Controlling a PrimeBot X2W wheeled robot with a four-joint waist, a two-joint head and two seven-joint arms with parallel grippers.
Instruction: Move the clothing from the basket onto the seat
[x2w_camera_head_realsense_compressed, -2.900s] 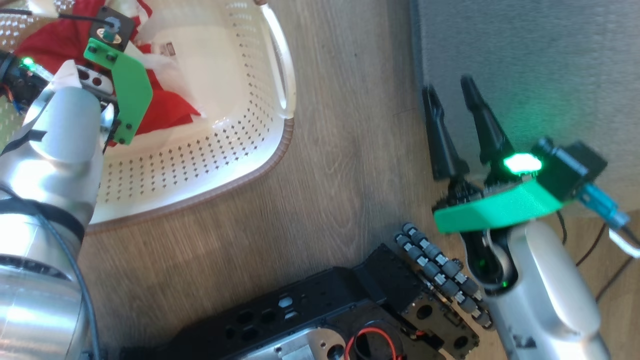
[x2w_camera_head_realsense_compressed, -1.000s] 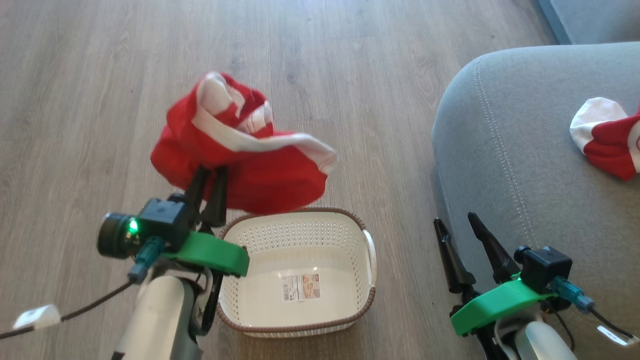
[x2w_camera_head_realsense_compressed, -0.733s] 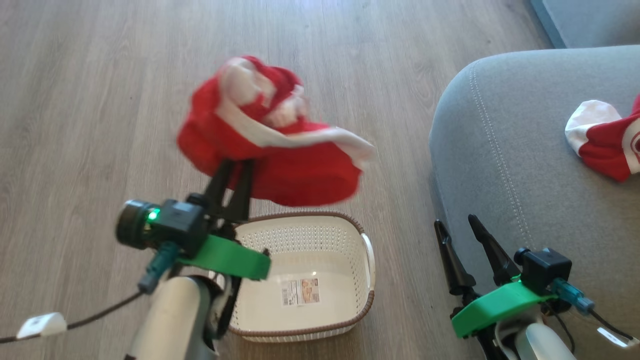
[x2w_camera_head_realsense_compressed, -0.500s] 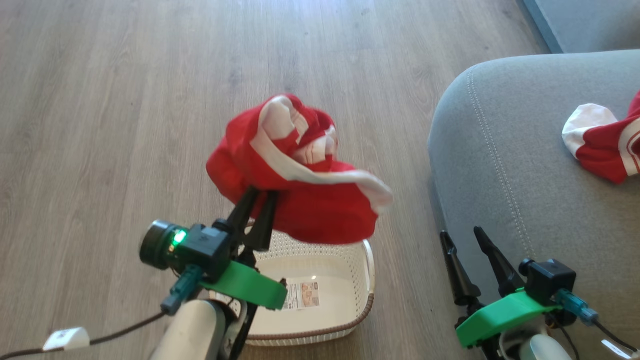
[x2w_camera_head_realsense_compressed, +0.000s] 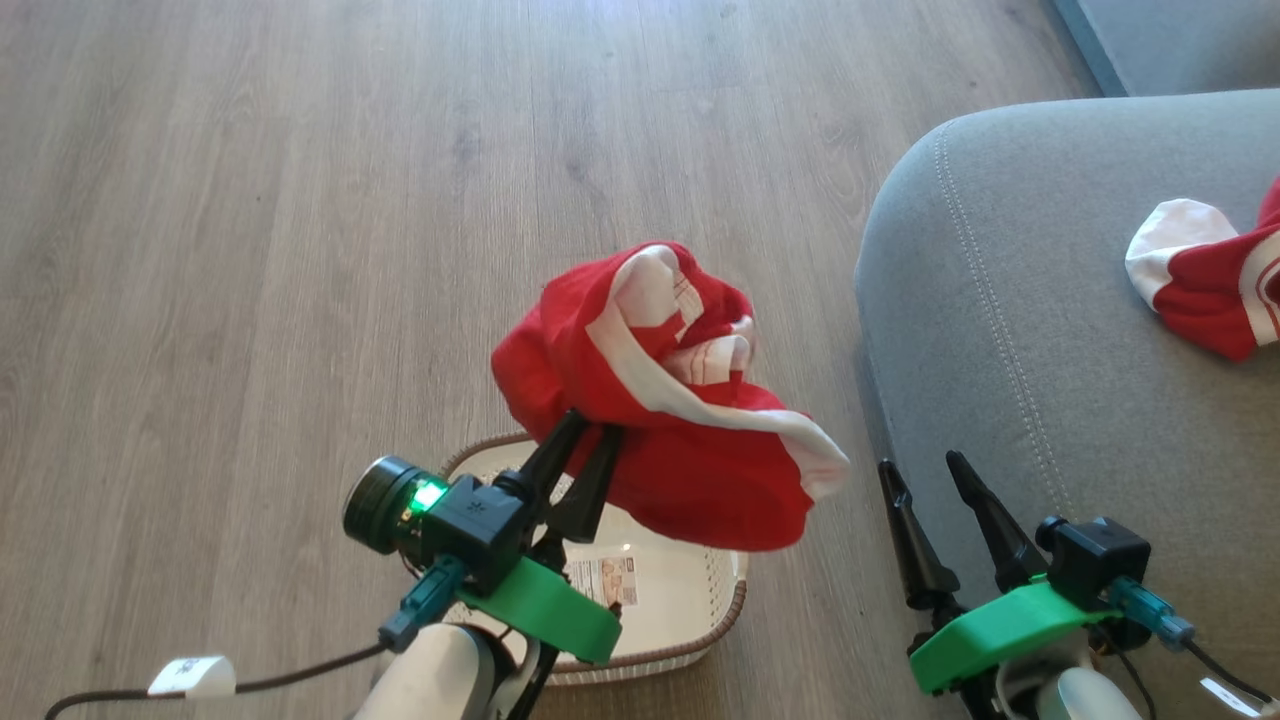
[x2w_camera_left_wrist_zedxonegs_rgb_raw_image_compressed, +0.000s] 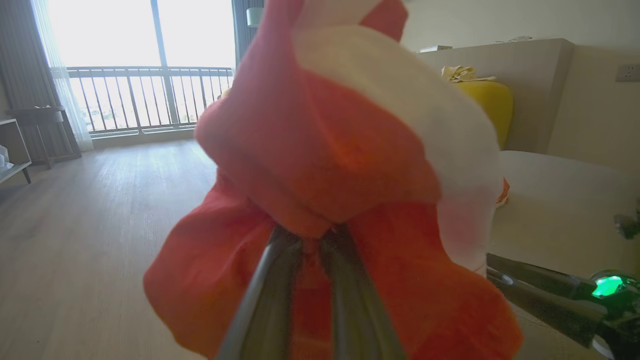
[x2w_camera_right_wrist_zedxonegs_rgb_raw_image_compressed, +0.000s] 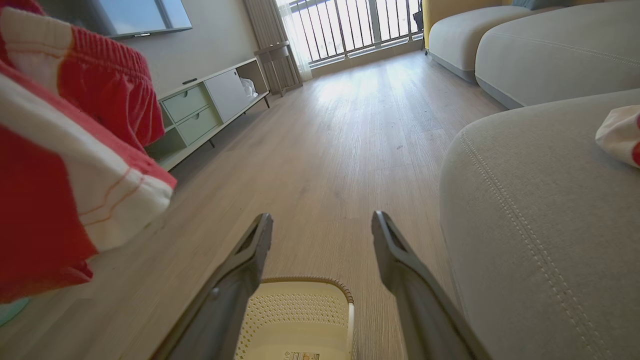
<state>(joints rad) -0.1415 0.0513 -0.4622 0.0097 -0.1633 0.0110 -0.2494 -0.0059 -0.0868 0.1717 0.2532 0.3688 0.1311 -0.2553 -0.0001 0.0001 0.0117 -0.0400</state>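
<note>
My left gripper (x2w_camera_head_realsense_compressed: 597, 430) is shut on a red garment with white panels (x2w_camera_head_realsense_compressed: 680, 420), holding it bunched in the air above the cream basket (x2w_camera_head_realsense_compressed: 735, 600). In the left wrist view the fabric (x2w_camera_left_wrist_zedxonegs_rgb_raw_image_compressed: 340, 165) wraps around both fingers (x2w_camera_left_wrist_zedxonegs_rgb_raw_image_compressed: 270, 280). The basket holds only its label (x2w_camera_head_realsense_compressed: 602, 581). A second red-and-white garment (x2w_camera_head_realsense_compressed: 1210, 275) lies on the grey seat (x2w_camera_head_realsense_compressed: 1050, 330) at the right edge. My right gripper (x2w_camera_head_realsense_compressed: 925, 470) stands open and empty by the seat's front edge, with the basket (x2w_camera_right_wrist_zedxonegs_rgb_raw_image_compressed: 300, 320) off to its left.
Wood floor (x2w_camera_head_realsense_compressed: 250, 250) spreads to the left and far side. The right wrist view shows a low TV cabinet (x2w_camera_right_wrist_zedxonegs_rgb_raw_image_compressed: 210, 110) along the wall, a balcony window, and more sofa sections (x2w_camera_right_wrist_zedxonegs_rgb_raw_image_compressed: 500, 35) beyond.
My left gripper has carried the garment up out of the basket and rightward toward the seat, leaving the basket empty. The head camera rose early on. My right gripper stayed open.
</note>
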